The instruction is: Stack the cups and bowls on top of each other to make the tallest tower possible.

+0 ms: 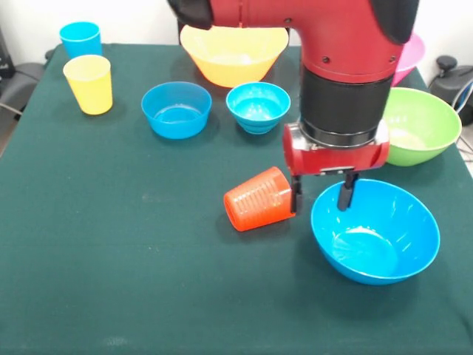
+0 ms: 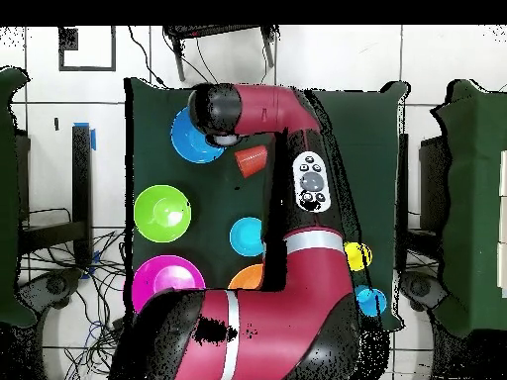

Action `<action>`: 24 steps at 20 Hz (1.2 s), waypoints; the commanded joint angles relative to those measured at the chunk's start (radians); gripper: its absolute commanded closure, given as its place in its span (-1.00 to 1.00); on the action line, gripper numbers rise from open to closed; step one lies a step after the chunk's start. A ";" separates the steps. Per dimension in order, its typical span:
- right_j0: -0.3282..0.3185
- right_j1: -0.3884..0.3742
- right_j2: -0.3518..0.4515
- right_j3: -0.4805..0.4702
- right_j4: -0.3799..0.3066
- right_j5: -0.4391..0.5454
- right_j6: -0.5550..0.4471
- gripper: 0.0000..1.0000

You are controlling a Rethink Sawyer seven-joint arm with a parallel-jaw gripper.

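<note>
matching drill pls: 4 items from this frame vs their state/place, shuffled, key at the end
Items:
1. orange-red cup
2. yellow cup
3. green bowl
4. hand

States or places:
A. upright, beside the sky-blue cup
B. lying on its side on the table
C. open, between the tipped cup and the large blue bowl
D. at the table edge, in front of the pink bowl in the front view

Pairs: 1-B, 2-A, 3-D, 4-C

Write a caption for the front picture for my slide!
Robot gripper hangs between a tipped orange cup and a big blue bowl.
</note>
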 commanded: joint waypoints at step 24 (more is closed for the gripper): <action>0.054 0.006 -0.049 0.055 -0.023 0.020 0.105 -1.00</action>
